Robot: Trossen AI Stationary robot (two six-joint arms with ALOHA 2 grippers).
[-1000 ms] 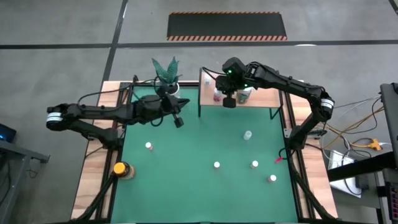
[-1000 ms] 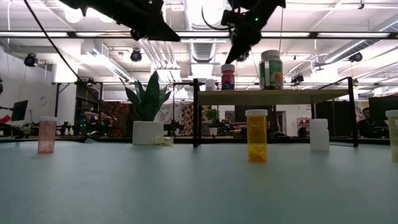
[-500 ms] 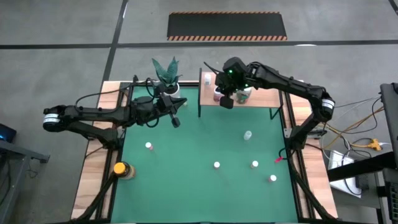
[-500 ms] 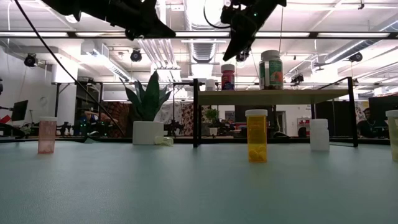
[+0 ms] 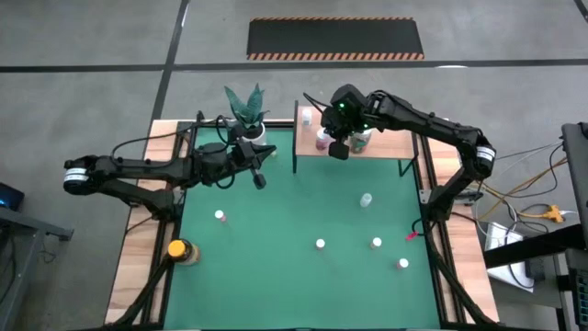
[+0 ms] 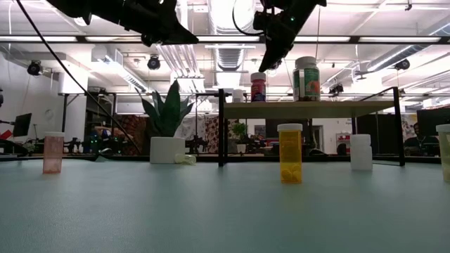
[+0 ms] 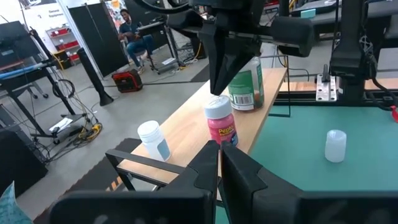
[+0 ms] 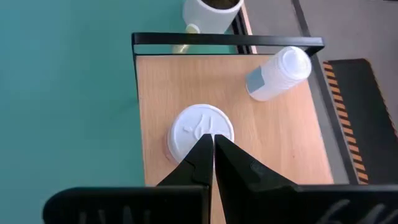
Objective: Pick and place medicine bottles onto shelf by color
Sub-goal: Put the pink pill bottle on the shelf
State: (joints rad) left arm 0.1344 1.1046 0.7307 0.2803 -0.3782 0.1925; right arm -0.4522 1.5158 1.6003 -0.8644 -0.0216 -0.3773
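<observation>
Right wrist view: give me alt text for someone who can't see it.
The right end effector, fingers shut, hangs directly above a white-capped bottle standing on the wooden shelf. A second white-capped bottle with a blue label stands near the shelf's far corner; green mat alongside.

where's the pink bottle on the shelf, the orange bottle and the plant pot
pink bottle (image 7: 221, 127), left wrist view, on its label
orange bottle (image 6: 290, 160), low view, on its body
plant pot (image 6: 166, 150), low view, on its white side
</observation>
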